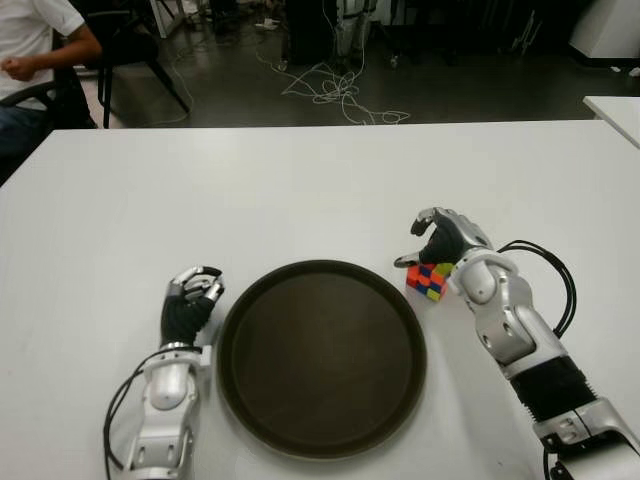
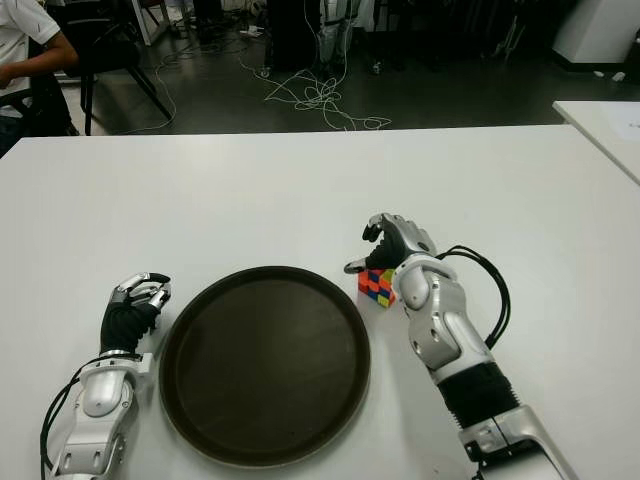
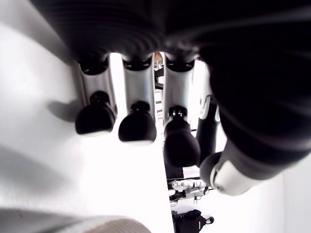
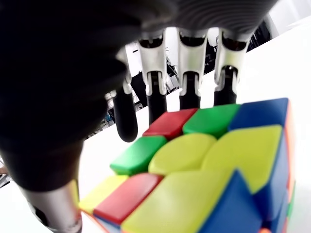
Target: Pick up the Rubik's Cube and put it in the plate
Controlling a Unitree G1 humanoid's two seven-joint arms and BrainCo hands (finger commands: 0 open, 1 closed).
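On a white table (image 1: 300, 190) in a cluttered workroom, a humanoid robot's two hands flank a round, dark brown plate (image 1: 322, 357) that lies nearest the camera, between the two forearms. The left hand (image 1: 190, 297) shows just beside the plate's left rim, its fingers (image 3: 137, 127) curled inward on nothing, the dark rubber tips hanging close above the white surface in the wrist view. The right hand (image 1: 441, 240) is at work on the other side: it hangs directly over the Rubik's Cube (image 1: 429, 280), which sits on the table just off the plate's upper right rim, outside the plate. In the right wrist view the cube's top face of red, green and yellow tiles fills the lower frame, with the fingers (image 4: 190, 68) hanging past its far edge and the thumb down along its near corner. The hand is arched around the cube but not closed on it; whether any fingertip touches it cannot be told. Black cables loop from the right forearm across the table. Farther back, beyond the table's far edge, white cords (image 1: 330, 88) tangle on the dark floor, and a seated person (image 1: 35, 50) in a white shirt shows at the far left.
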